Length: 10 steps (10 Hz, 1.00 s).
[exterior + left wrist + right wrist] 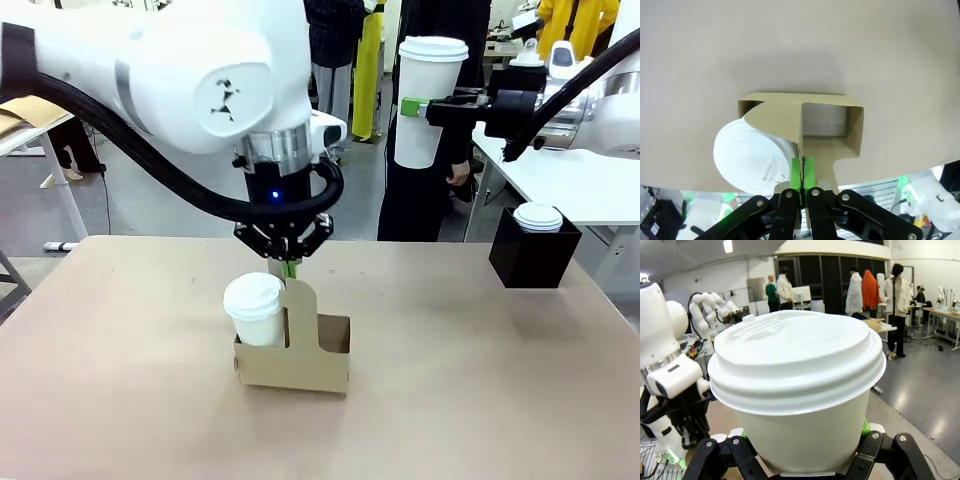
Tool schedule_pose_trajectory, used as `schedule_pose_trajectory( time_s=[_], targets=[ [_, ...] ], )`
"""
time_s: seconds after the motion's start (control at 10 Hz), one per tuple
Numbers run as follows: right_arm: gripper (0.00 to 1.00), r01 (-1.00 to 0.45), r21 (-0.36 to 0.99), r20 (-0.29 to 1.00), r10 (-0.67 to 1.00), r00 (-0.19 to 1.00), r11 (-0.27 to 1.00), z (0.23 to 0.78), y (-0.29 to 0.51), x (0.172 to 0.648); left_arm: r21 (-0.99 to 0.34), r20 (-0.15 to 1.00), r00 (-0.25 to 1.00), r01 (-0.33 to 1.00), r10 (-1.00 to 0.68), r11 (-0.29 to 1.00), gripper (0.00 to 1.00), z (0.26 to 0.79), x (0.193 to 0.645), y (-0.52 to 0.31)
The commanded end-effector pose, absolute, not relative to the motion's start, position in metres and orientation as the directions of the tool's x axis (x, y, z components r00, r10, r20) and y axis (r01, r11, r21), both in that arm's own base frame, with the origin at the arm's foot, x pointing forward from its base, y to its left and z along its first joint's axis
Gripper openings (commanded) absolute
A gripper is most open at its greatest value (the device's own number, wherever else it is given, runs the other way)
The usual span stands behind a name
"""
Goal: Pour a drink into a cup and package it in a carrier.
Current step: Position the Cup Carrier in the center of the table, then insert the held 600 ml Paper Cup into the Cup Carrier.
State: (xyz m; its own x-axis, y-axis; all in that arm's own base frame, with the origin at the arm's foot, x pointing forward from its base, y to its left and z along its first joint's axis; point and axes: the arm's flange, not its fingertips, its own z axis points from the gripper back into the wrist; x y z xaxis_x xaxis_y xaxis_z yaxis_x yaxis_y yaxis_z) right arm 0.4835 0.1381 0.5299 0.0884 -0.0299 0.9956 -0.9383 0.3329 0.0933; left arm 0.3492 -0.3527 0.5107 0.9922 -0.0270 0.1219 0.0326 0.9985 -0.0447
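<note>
Left gripper (288, 262) is clamping tight on the upright centre handle of the brown cardboard carrier (300, 365) directly beneath it, long axis running across the tan tabletop (480, 390). Empty pocket (335, 335) is sitting on its right-arm side, a white lidded cup (253, 308) opposite. Right gripper (410, 106) is clasping a tall white lidded paper cup (432, 70), high and rightward.

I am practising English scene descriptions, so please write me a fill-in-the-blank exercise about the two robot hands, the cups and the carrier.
1. The left hand is shut on the centre ____ of the cardboard carrier.
2. The right hand holds a white lidded cup up in the ____, off the table.
3. One carrier pocket holds a second cup; the other is ____.
4. A third cup sits in a ____ box.
Missing words: handle; air; empty; black.
</note>
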Motion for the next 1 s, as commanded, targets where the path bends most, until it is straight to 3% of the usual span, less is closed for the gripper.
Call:
schedule_pose_trajectory(
  time_s=[0.0,0.9],
  targets=[
    [0.8,-0.938,0.09,0.996,-0.037,0.083,0.336,0.5333,0.1408,0.4832,-0.005,0.139,0.99,0.008,-0.007,1.0,0.02,0.5057,0.3471,-0.3652],
    [0.8,-0.938,0.09,0.996,-0.037,0.083,0.336,0.5333,0.1408,0.4832,-0.022,0.124,0.992,0.034,-0.031,0.999,0.02,0.502,0.3445,-0.3639]
  ],
)
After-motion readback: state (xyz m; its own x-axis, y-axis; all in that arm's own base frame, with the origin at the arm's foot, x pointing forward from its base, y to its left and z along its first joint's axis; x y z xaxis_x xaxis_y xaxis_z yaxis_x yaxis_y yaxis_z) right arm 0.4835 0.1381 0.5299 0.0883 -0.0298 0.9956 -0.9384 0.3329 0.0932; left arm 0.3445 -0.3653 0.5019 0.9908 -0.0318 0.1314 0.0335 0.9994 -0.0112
